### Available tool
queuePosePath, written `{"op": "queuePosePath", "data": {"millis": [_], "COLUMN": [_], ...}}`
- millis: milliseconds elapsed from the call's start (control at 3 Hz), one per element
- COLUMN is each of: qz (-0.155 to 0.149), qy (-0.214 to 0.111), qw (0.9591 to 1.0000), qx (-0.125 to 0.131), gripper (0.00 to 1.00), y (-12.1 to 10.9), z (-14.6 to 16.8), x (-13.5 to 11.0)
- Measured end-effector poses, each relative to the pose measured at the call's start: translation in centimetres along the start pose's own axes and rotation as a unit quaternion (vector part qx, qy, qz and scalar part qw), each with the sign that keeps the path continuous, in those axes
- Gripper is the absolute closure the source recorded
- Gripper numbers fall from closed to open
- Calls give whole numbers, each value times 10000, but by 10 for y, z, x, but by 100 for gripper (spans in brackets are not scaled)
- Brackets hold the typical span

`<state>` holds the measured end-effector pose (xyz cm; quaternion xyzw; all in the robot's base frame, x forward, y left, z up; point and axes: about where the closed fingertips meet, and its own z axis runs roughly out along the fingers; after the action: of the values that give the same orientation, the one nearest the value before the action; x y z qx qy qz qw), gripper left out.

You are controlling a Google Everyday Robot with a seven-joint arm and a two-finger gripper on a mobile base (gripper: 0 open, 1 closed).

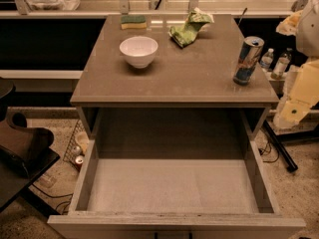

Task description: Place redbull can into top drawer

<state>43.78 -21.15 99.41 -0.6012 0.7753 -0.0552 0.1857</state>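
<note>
The redbull can [247,60] stands upright near the right edge of the cabinet top [189,78]; it is blue and silver with a shiny top. The top drawer [172,185] is pulled fully open below, and its pale floor is bare. My gripper [290,112] is at the end of the pale arm [305,86] at the right edge of the view. It is to the right of the can, higher than it, and not touching it. It holds nothing that I can see.
A white bowl [138,51], a green-and-yellow sponge [133,22] and a crumpled green cloth [188,28] lie on the cabinet top. Clear bottles [273,62] stand behind the can to the right. A dark chair [22,148] is at the left, with small cans [77,156] on the floor.
</note>
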Motion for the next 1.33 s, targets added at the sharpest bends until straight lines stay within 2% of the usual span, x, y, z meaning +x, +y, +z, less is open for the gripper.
{"op": "queuePosePath", "data": {"millis": [333, 667, 1000, 1333], "qz": [0, 133, 448, 760], "qy": [0, -209, -565, -1086], "qw": [10000, 9991, 9938, 9806], "qx": [1, 357, 848, 1444], "gripper": [0, 0, 0, 0], "y": [0, -18, -45, -76], "z": [0, 0, 10, 17], "x": [0, 7, 43, 81]}}
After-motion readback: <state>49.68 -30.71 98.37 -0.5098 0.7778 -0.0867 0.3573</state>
